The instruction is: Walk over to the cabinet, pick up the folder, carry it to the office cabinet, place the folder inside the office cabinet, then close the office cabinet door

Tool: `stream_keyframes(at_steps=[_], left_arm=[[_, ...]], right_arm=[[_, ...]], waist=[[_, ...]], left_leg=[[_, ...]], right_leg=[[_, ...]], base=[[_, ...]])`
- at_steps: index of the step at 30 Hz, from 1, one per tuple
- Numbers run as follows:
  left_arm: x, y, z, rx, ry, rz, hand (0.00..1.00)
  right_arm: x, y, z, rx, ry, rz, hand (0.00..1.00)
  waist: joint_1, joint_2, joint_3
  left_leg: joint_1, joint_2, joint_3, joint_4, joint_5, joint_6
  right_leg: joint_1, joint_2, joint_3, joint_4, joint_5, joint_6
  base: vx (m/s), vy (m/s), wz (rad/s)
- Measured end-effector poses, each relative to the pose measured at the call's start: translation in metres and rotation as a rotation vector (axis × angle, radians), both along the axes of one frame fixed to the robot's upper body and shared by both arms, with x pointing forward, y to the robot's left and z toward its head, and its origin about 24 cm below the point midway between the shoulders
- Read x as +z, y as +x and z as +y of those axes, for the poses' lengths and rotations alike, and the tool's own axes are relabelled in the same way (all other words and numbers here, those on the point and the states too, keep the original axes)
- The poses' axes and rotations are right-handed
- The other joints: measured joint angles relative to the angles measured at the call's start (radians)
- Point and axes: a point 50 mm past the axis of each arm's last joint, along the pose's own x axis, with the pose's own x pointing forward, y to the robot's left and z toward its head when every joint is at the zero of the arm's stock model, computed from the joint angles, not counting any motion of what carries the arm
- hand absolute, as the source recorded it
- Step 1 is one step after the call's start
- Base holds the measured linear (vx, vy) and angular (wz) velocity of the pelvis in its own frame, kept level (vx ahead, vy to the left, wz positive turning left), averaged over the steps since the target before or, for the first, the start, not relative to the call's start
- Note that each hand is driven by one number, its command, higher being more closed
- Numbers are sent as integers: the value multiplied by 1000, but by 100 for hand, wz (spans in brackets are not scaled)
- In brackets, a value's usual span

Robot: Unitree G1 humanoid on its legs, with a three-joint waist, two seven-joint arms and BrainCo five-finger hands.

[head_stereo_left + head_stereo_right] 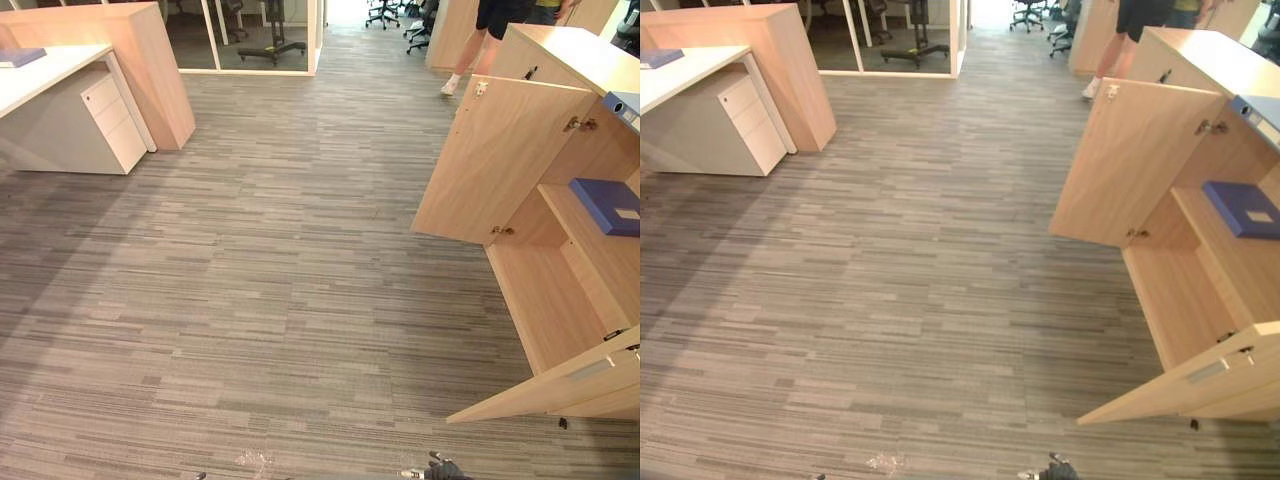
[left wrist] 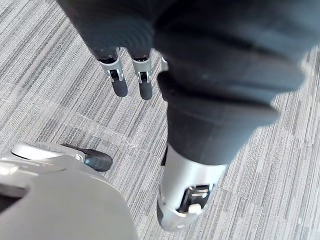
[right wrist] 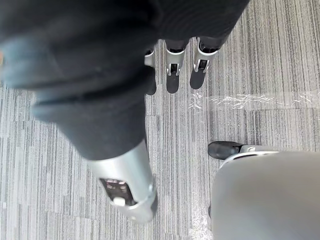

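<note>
A blue folder (image 1: 608, 204) lies flat on the middle shelf inside the wooden office cabinet (image 1: 560, 280) at the right. Both cabinet doors stand open: the far door (image 1: 495, 165) swings out over the carpet, and the near door (image 1: 560, 385) juts out low at the right. My left hand (image 2: 120, 82) hangs over the grey carpet, fingers straight and holding nothing. My right hand (image 3: 172, 77) hangs the same way above the carpet, fingers straight and empty. Both hands are well away from the cabinet.
A second blue folder (image 1: 20, 57) rests on the white desk (image 1: 50, 75) at the far left, with a drawer unit (image 1: 115, 120) under it. A blue binder (image 1: 622, 105) sits on the cabinet top. A person's legs (image 1: 470, 55) stand behind the cabinet. Striped carpet spreads between.
</note>
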Motion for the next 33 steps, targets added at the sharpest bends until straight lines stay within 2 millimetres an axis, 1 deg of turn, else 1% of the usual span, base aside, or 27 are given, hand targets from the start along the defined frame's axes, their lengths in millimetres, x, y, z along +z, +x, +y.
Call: stream_keyframes(at_steps=[2, 6, 8, 18, 21, 27, 28, 29, 30, 31, 32, 33], left_arm=[[0, 3, -1, 18, -14, -15, 0], [1, 5, -2, 41, -34, -39, 0], [1, 5, -3, 52, -42, -45, 0], [1, 5, -3, 45, -37, -44, 0], [1, 6, -2, 21, -27, -43, 0], [1, 6, -1, 34, -25, -45, 0], [1, 6, -1, 36, -24, -47, 0], [2, 7, 1, 41, -21, -53, 0], [2, 9, 1, 47, -19, -63, 0], [4, 15, 0, 52, -21, -86, 0], [4, 18, 0, 59, -22, -100, 0], [5, 20, 0, 66, -22, -109, 0]], right_arm=[[0, 4, 3, 2, 9, -10, 0], [-1, 10, 21, 4, 60, -22, 0], [-1, 10, 23, 10, 73, -25, 0], [-1, 10, 24, 10, 82, -26, 0], [-1, 11, 24, 1, 88, -27, 0], [-1, 11, 26, 6, 90, -33, 0], [-1, 12, 26, 6, 91, -34, 0], [-1, 13, 26, 8, 91, -39, 0], [0, 15, 26, 10, 91, -44, 0], [1, 21, 23, 16, 82, -58, 0], [3, 27, 22, 24, 76, -71, 0], [3, 28, 22, 28, 74, -72, 0]], waist=[[2, 0, 5], [5, -1, 6], [6, -3, 7], [5, -5, 8], [5, -5, 9], [4, -10, 12], [4, -14, 14], [4, -17, 22], [4, -13, 31], [5, -1, 64], [7, 9, 84], [9, 9, 98]], left_leg=[[13, 0, 4, -4, 0, -1], [29, -1, 11, -14, 0, -2], [30, -5, 12, -14, 1, 0], [37, -21, 14, -33, 10, 13], [37, -26, 14, -35, 10, 14], [34, -27, 17, -29, 8, 14], [23, -27, 16, -6, -4, 14], [-15, -27, 16, 73, -44, 14], [-49, -24, 16, 149, -81, 10], [-127, 1, 19, 332, -171, -4], [-166, 21, 18, 432, -208, -26], [-194, 33, 19, 494, -224, -47]], right_leg=[[10, -1, 0, -1, -1, 15], [18, -3, 0, 0, -2, 18], [18, -7, 0, 1, -3, 18], [15, -21, 0, 2, -2, 17], [15, -25, 0, 1, -2, 17], [15, -26, 0, 1, -2, 16], [13, -27, 0, 2, -2, 16], [10, -30, 0, 8, -2, 16], [11, -30, -1, 13, -3, 15], [12, -13, -1, 28, -12, -2], [13, 1, -1, 37, -21, -15], [14, 10, -2, 40, -24, -20]], base=[[3, 9, -3], [-22, 2, -5], [-40, 3, -3], [-3, 1, 0], [0, 0, 0], [-6, -2, 0], [0, 0, 0], [0, 0, 0], [-49, -2, -1], [-66, -1, -1], [-110, 2, -1], [-92, -1, 0]])
